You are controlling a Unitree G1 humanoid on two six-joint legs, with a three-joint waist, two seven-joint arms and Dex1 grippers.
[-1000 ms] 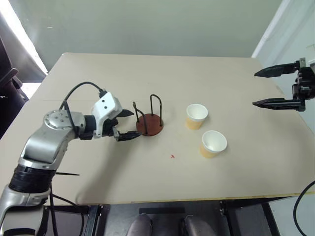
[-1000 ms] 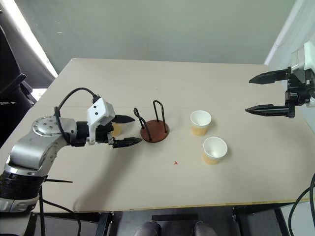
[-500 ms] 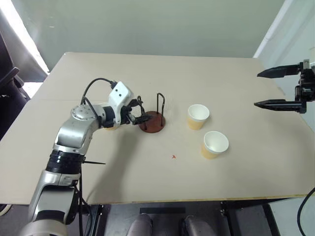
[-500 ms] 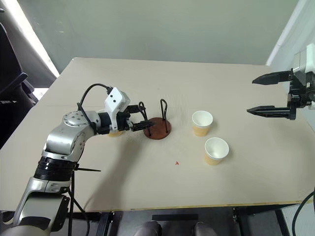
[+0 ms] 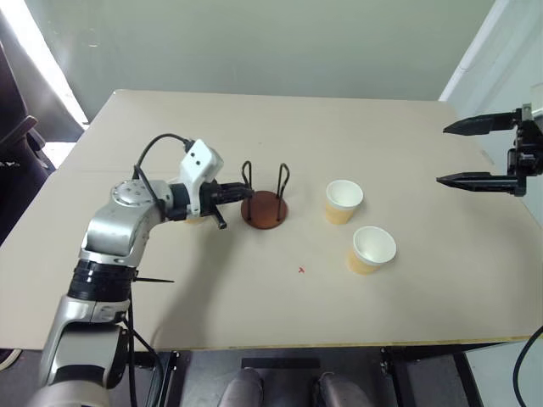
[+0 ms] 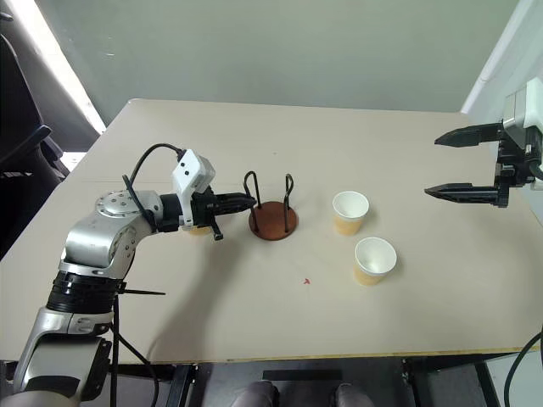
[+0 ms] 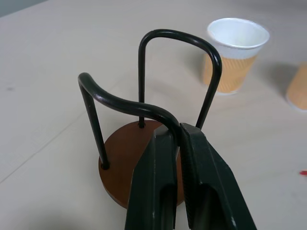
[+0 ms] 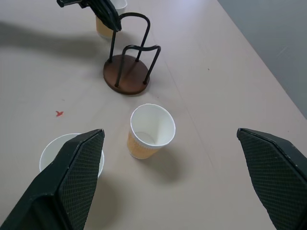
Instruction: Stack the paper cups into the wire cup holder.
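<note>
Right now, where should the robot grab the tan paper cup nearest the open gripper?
Probably across its tan side wall just under the white rolled rim, coming in from the robot's right, where the open right gripper hovers. The tan paper cup stands upright, mouth up, apart from the second cup and the wire holder, so both sides are free.

left arm (image 5: 114,233) — silver shell, black joints, looping black cable | hands — 2 black fingers, white wrist housing

Upright wire cup holder (image 5: 264,206) stands empty left of two paper cups (image 5: 344,202).
</note>
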